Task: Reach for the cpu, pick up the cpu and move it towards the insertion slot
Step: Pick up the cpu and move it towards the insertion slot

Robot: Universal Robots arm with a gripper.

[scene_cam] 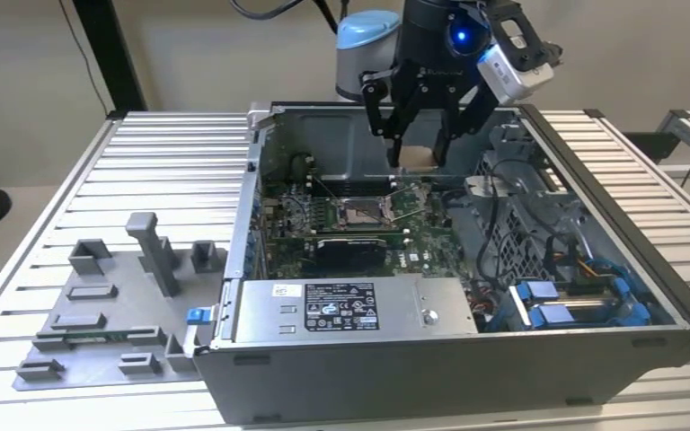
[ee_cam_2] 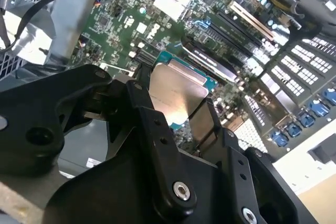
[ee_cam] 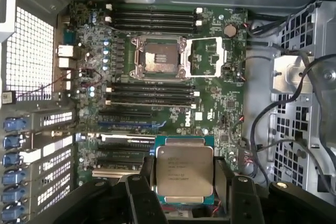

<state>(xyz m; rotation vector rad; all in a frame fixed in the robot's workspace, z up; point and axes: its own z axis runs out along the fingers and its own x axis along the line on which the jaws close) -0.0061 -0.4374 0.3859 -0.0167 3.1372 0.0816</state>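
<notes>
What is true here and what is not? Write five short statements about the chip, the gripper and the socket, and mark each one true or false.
1. The gripper holds the chip between its fingers. True.
2. The chip already sits in the socket. False: it is up in the gripper, apart from the socket, whose centre is bare.
3. The socket's metal frame is swung open beside it. True.
4. The computer case is closed with its side panel on. False: it lies open on the table, with the green board showing.
5. In the exterior view the gripper hangs over the grey rack on the exterior view's left. False: it hangs over the open case.
</notes>
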